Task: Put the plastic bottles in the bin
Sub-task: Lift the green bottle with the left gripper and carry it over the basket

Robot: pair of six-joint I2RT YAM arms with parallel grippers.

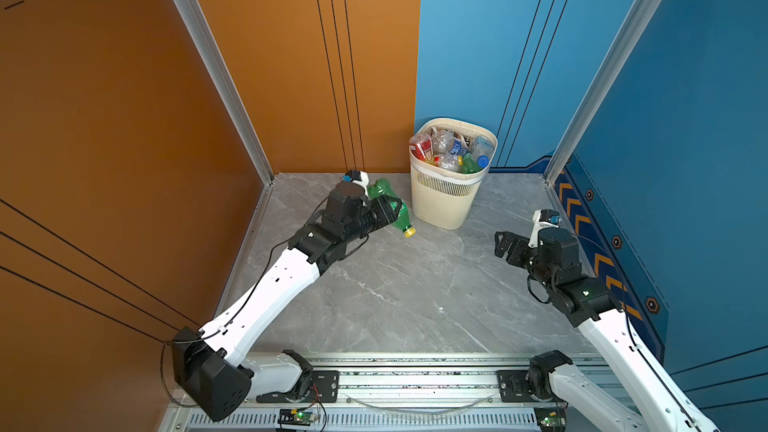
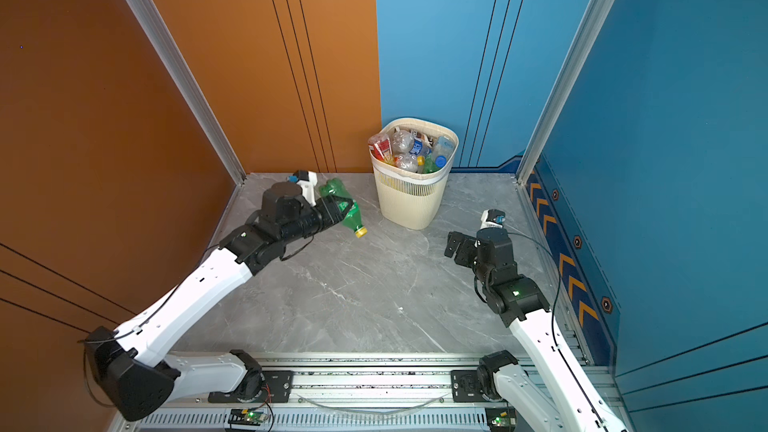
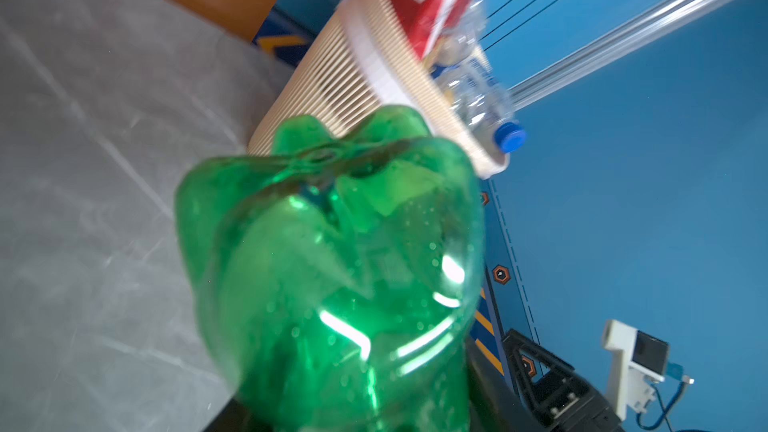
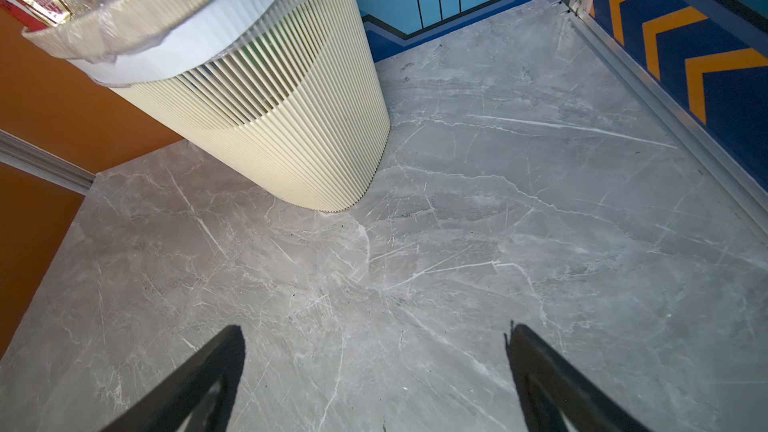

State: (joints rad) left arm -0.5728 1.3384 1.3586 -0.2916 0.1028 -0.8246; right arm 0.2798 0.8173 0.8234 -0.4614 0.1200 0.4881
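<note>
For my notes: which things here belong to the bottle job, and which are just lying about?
Job: green plastic bottle with yellow cap, in the left hand; cream ribbed plastic bin; plastic bottles inside it.
Lying about: small circuit boards on the front aluminium rail.

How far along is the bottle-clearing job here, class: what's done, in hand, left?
Done: the bin is heaped to its rim with plastic bottles. In hand: the left gripper clasps a green bottle beside the bin. Left: dropping that one in; no other bottle shows on the table. The right gripper is open and empty.
</note>
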